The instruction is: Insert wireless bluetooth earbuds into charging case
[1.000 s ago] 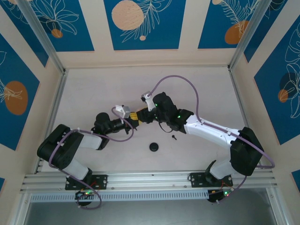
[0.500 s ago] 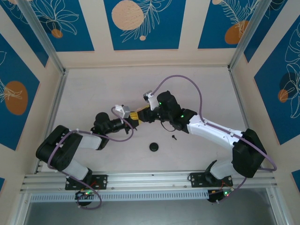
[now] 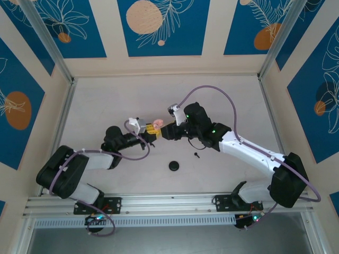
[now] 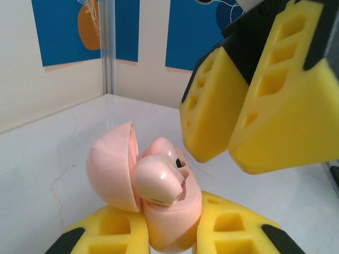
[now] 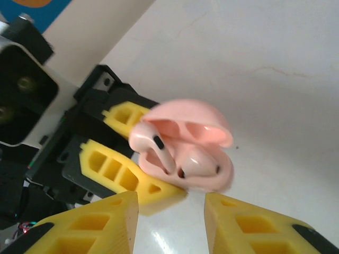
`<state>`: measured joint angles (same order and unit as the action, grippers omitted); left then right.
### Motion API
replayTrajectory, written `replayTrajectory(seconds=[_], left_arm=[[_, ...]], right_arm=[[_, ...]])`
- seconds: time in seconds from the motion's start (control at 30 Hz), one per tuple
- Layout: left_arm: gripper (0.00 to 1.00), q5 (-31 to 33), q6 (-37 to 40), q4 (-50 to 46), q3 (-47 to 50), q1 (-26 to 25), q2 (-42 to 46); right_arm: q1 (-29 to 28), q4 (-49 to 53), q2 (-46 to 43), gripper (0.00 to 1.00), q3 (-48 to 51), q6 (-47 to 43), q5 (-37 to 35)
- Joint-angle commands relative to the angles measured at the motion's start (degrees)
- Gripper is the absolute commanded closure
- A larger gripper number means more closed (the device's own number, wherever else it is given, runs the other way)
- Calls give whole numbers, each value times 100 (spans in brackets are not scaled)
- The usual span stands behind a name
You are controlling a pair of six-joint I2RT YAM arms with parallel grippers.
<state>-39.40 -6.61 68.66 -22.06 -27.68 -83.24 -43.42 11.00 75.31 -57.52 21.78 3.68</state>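
Top external: black disc, tiny black piece apart from case.

- Table: a pale, off-white surface with faint grey veining, seen close up in the left wrist view and the right wrist view.
- Black disc: round and flat, lying on the table about midway across, nearer the front rail than the back wall.
- Front rail: ribbed aluminium profiles along the table's near edge.
- Corner posts: slim aluminium uprights at the back corners; one also appears in the left wrist view.
- Wall panels: cream walls with blue rectangles bearing white leaf outlines and orange circles.
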Motion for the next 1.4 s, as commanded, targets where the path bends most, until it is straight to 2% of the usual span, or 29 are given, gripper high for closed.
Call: replayTrajectory(seconds=[0.0, 0.2, 0.53, 0.8, 1.2, 1.37], left_arm=[[94, -60, 598, -552, -157, -36, 274], [93, 29, 879, -1000, -156, -36, 423], [93, 96, 887, -905, -131, -36, 238], [93, 98, 924, -959, -148, -36, 264], [94, 90, 967, -1022, -167, -38, 287], [93, 81, 1012, -1105, -184, -33, 298]], right_arm=[[18, 872, -101, 62, -451, 364, 22], [-109, 1286, -38, 62, -840, 769, 58], [-244, 1995, 532, 62, -1687, 978, -45], [-273, 2107, 1076, 62, -2071, 1056, 51], [-264, 2094, 1428, 61, -2226, 1090, 187], [-242, 2116, 1520, 58, -2240, 1118, 203]])
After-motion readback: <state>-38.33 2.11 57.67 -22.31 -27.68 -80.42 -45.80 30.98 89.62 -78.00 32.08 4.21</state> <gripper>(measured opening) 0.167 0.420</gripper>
